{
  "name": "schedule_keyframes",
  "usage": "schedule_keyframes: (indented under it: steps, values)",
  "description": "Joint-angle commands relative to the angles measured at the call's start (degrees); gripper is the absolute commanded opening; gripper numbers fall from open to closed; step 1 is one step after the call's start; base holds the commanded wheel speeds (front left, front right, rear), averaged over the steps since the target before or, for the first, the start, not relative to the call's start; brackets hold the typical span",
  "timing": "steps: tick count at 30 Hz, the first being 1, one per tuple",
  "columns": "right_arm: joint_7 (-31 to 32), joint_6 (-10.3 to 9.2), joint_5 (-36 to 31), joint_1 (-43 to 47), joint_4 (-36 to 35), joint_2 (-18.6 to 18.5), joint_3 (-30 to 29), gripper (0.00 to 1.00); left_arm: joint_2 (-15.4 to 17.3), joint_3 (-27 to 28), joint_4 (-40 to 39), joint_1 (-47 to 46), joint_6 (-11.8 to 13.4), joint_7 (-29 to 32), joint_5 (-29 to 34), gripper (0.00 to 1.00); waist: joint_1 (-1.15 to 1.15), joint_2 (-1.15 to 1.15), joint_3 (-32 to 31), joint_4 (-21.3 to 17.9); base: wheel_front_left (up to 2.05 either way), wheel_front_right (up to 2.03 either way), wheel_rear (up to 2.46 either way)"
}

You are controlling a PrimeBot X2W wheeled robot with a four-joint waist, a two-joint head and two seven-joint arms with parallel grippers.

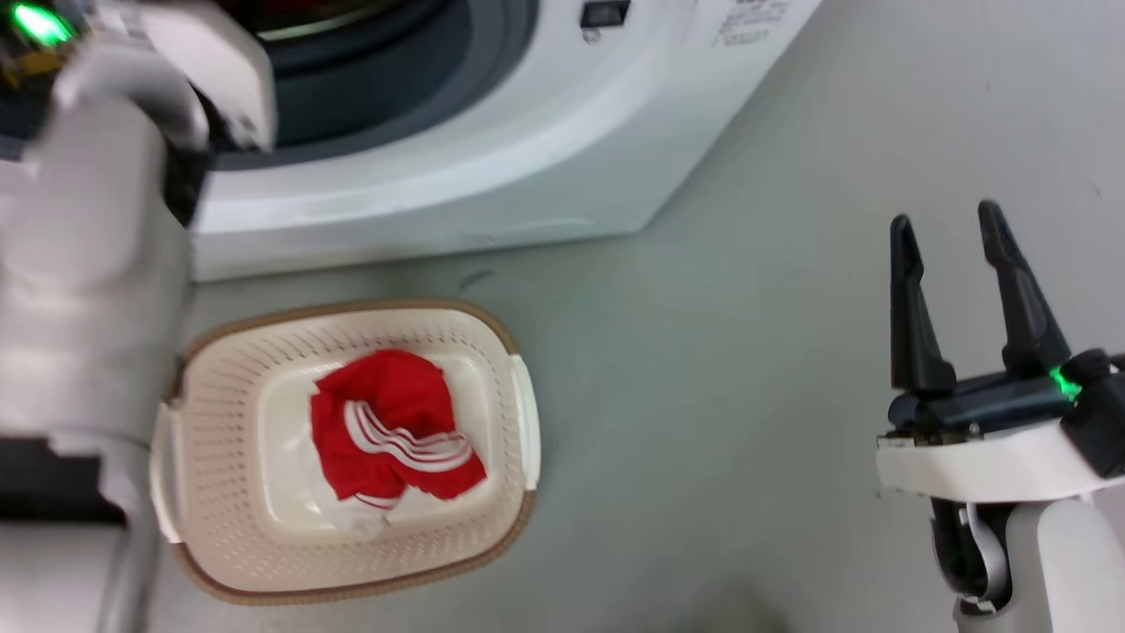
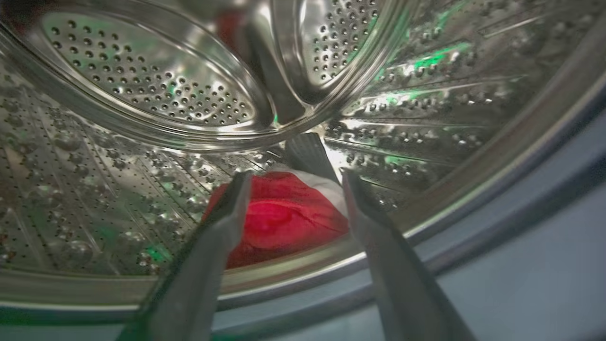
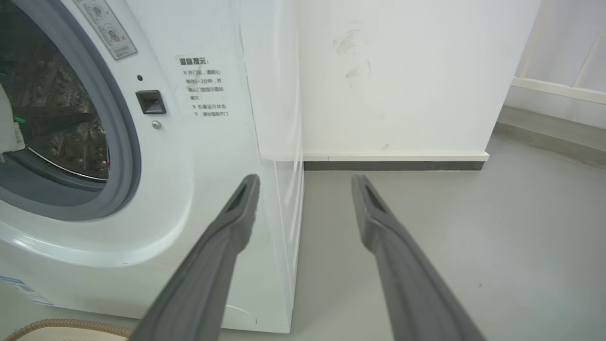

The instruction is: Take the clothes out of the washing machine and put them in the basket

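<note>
A red garment with thin white stripes [image 1: 393, 428] lies in the cream basket [image 1: 220, 369] on the floor before the washing machine [image 1: 492, 149]. My left arm reaches into the machine's opening. Its gripper [image 2: 296, 177] is open inside the steel drum [image 2: 142, 90], its fingers on either side of a red garment with a white edge [image 2: 284, 215] lying at the drum's bottom, just beyond the tips. My right gripper [image 1: 949, 233] is open and holds nothing, out over the floor to the right of the machine [image 3: 199, 156].
The grey rubber ring [image 3: 120, 156] surrounds the drum opening, with a door latch [image 3: 150, 102] beside it. A white wall [image 3: 402, 76] with a dark baseboard stands to the machine's right. Grey floor [image 1: 703, 396] spreads between basket and right gripper.
</note>
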Motion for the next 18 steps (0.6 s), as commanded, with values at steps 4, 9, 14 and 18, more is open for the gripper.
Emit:
schedule_keyframes:
  steps: [4,9,14,18]
  values:
    - [-0.12,-0.04,1.60,-3.03,-0.95,0.14,0.09,1.00,2.42,-0.64,5.69,-9.83,-1.13,4.78,0.46,1.00,-0.01,0.00,8.28,-4.85,0.00,0.00,0.00]
    - [-0.12,-0.04,3.44,-5.08,-1.94,0.15,0.28,1.00,4.73,-1.08,11.65,-20.19,-2.03,13.35,0.05,1.00,-0.01,0.00,13.14,-7.16,0.00,0.00,0.00]
    - [-0.12,-0.04,5.01,-6.03,-2.63,0.15,0.74,1.00,6.50,-2.66,15.55,-28.52,-2.65,23.00,0.22,1.00,-0.01,0.00,16.90,-9.23,0.00,0.00,0.00]
    - [-0.12,-0.04,6.17,-6.14,-2.99,0.14,1.32,1.00,7.91,-3.85,17.90,-33.48,-2.87,30.50,0.17,1.00,-0.01,0.00,19.24,-10.88,0.00,0.00,0.00]
